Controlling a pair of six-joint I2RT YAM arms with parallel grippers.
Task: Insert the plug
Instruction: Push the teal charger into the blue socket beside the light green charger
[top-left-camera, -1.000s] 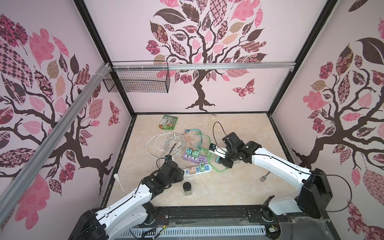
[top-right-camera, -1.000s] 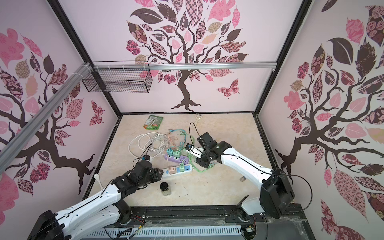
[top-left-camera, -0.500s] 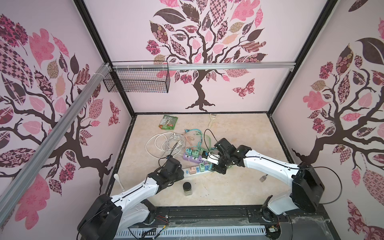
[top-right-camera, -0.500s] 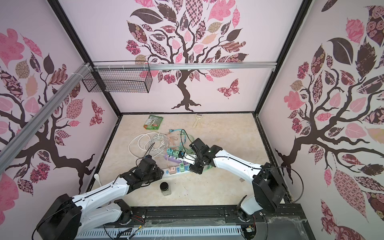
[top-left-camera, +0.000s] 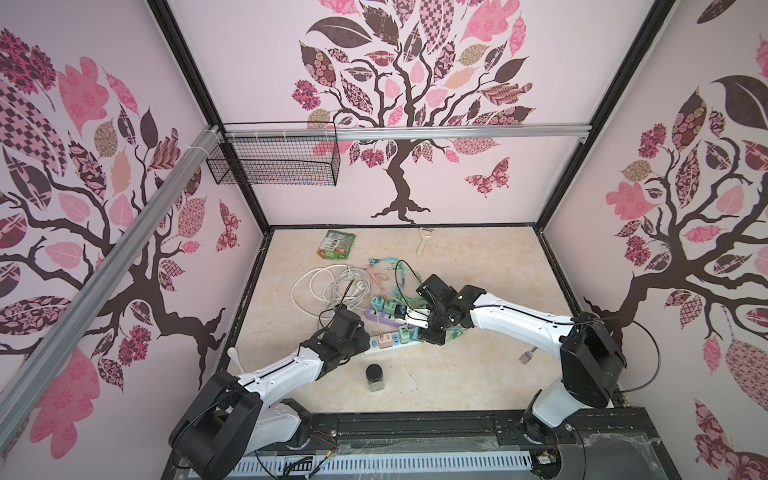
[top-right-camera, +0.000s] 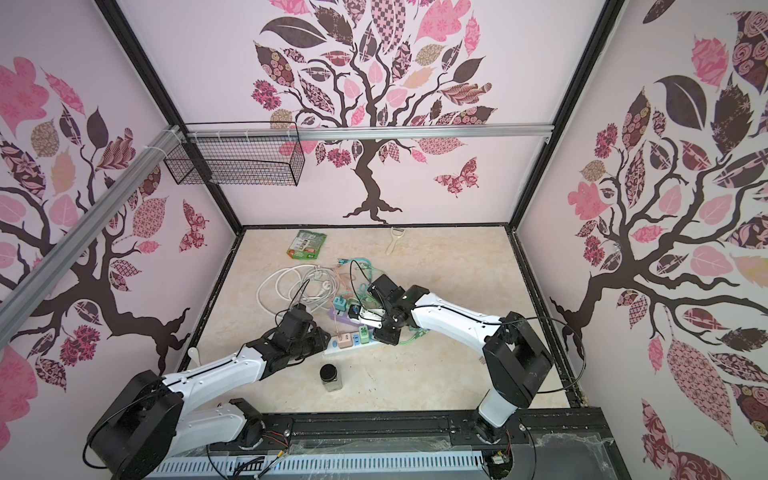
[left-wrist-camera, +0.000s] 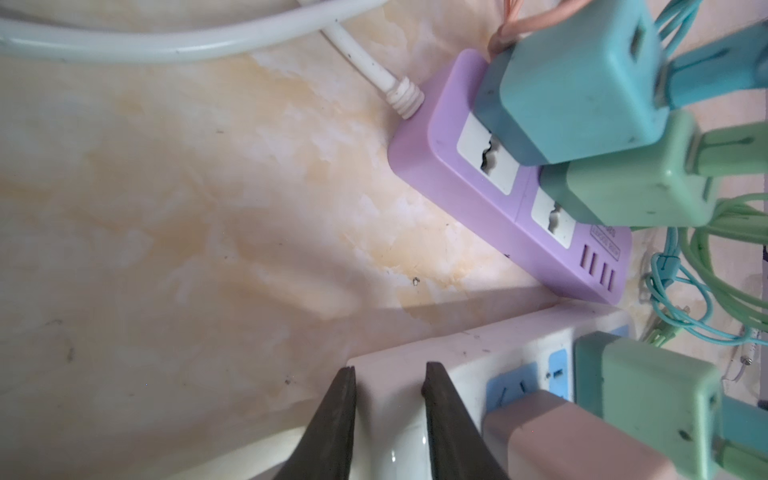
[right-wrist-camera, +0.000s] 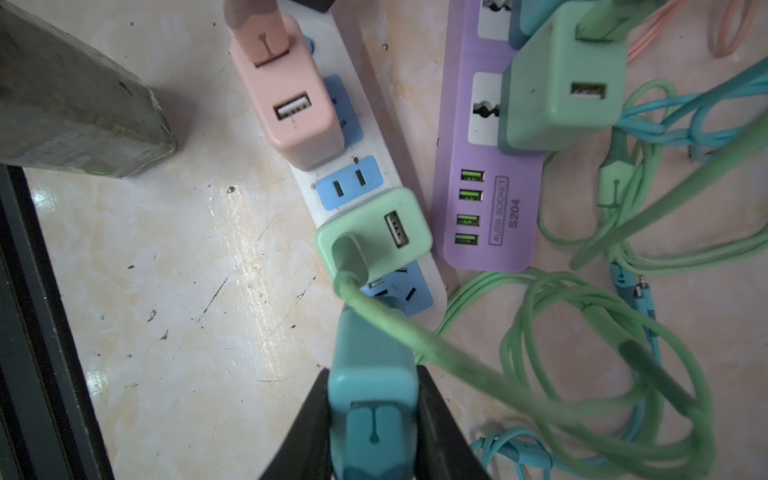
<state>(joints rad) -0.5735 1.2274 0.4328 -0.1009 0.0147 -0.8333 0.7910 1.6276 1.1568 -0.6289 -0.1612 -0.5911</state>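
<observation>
My right jaws clamp the teal plug just over the end socket of the white power strip, and my left jaws pinch its other end. The green cable draped across could snag, or tilted prongs could miss the slots and shove the strip

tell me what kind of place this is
Likely a robot test booth: tree-decal wall panels in a black frame, two robot arms on a front rail, power strips strewn on the tabletop.
</observation>
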